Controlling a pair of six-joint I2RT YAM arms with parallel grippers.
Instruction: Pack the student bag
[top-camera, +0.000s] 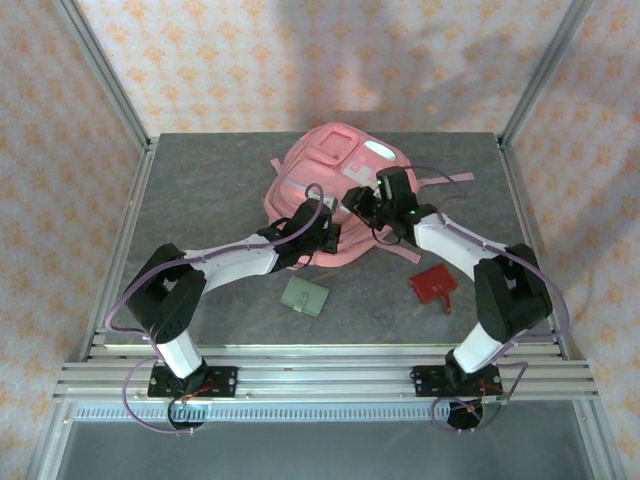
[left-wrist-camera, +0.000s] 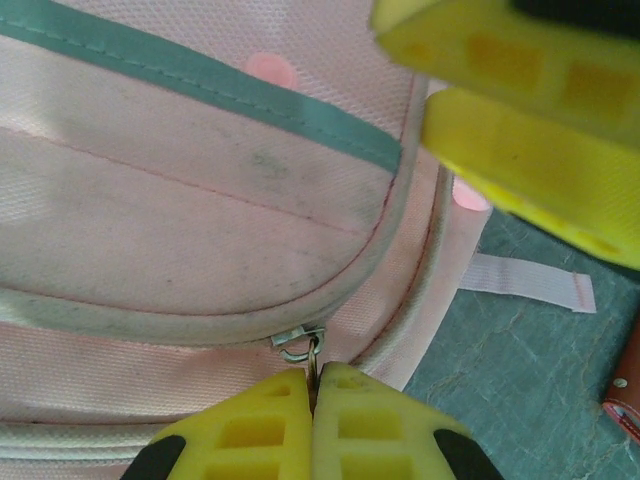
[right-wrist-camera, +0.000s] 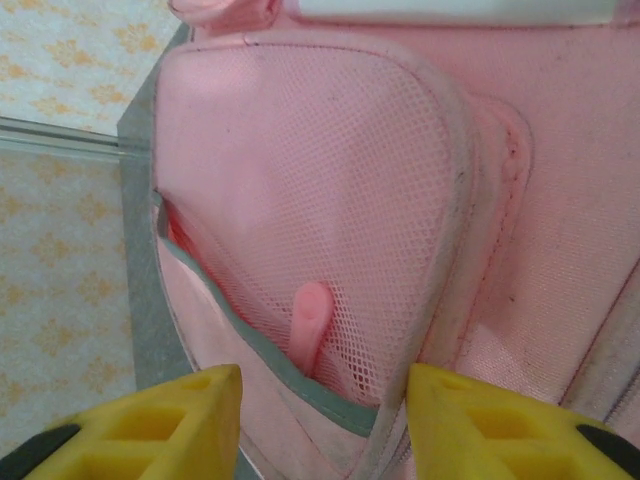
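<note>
Student bag (top-camera: 312, 172) lies flat on the grey table (top-camera: 200, 210), front panel up. Both arms have their tips on its near half.

Left gripper (left-wrist-camera: 314, 388): jaws pressed together, pinching the metal zipper pull (left-wrist-camera: 300, 346), which sits right at the fingertips. Just ahead of the claw runs the grey piped zip seam (left-wrist-camera: 150, 322), curving up and away to its right. Further ahead is a grey-green trim band (left-wrist-camera: 200, 82). The hold looks chosen so the slider can be dragged along that curve. I judge the step in hand to be opening the compartment, with nothing packed yet.

Right gripper (right-wrist-camera: 315, 405): jaws part open, holding nothing. The mesh front pocket (right-wrist-camera: 330, 200) is directly in front of it, its grey-edged mouth (right-wrist-camera: 290, 375) lying between the two fingers. A pink tab (right-wrist-camera: 311, 322) shows through the mesh just ahead. It seems placed to pin or grip the bag's front so the fabric does not slide when the zip is pulled. I cannot tell whether it touches the cloth.

In the left wrist view, the right claw's yellow fingers (left-wrist-camera: 520, 150) hang ahead and to the right of the left claw. A pale strap end (left-wrist-camera: 525, 281) lies on the table to the right.

Behind both claws, toward the arm bases, lie a flat green case (top-camera: 305, 296) and a red pouch (top-camera: 433, 287). Both are well apart from the bag and are likely the contents to load.

Risk: the thin pull could slip from the pads.
</note>
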